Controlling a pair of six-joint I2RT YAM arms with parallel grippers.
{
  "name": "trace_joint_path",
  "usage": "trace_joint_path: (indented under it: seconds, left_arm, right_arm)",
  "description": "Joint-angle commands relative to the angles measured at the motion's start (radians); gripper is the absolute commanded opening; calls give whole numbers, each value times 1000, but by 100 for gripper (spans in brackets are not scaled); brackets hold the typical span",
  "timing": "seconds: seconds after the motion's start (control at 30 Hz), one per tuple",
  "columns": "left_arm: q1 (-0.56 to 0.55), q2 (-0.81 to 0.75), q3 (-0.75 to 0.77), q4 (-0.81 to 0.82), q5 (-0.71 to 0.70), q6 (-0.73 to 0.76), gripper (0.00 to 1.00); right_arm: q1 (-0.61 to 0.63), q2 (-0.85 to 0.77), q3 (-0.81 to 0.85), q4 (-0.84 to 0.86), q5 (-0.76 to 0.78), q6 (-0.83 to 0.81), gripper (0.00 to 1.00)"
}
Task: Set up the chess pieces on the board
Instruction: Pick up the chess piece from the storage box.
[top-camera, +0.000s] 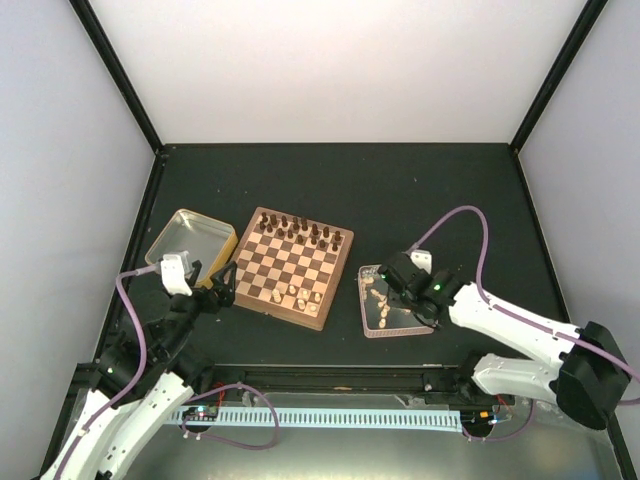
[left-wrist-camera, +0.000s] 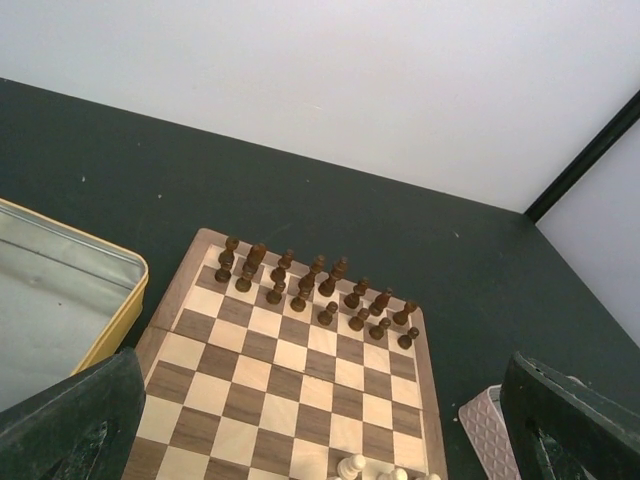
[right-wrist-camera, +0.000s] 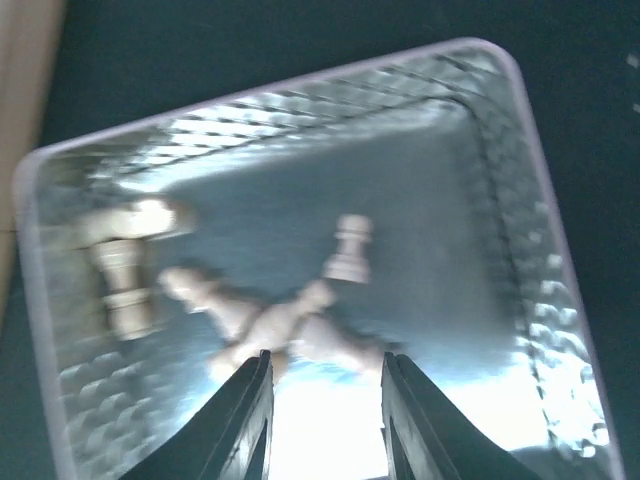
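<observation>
Hovering low over the clear tray (top-camera: 385, 333), the right jaws stood partly open with nothing between them. In the right wrist view the two fingers (right-wrist-camera: 250, 420) framed a bare, bright strip of the tray's floor, their tips just short of a small heap of pale chess pieces (right-wrist-camera: 285, 325) that lay tumbled across one another. One pale pawn (right-wrist-camera: 350, 250) sat a little apart beyond the heap, and another piece (right-wrist-camera: 125, 275) lay near the tray's left wall; the view was too blurred to name the kinds in the heap.

The board (top-camera: 262, 290) lay on the dark worktop (top-camera: 400, 190), just left of the tray and apart from it. Dark chessmen (top-camera: 300, 232) filled its two far rows. A few pale pieces (top-camera: 302, 294) stood on the near squares, toward the corner closest to the tray; the left wrist view caught only their tops (left-wrist-camera: 350, 465) at the bottom edge.

At the board's left edge the left jaws were spread wide and empty, the fingers (left-wrist-camera: 80, 420) showing at the two lower corners of the left wrist view with the board between them. A yellow-rimmed metal tin (top-camera: 185, 242) sat just left of the board.
</observation>
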Motion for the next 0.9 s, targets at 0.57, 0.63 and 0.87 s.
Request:
trace_joint_path:
  seconds: [0.57, 0.63, 0.87]
  left_arm:
    - [-3, 102, -1, 28, 10, 7, 99]
    - [-3, 107, 1, 27, 8, 7, 99]
    - [-4, 104, 0, 25, 7, 7, 99]
  right_arm:
    - [-225, 219, -82, 254, -107, -141, 30]
    - [-228, 229, -83, 260, -107, -145, 29]
    - [-233, 258, -97, 241, -98, -141, 22]
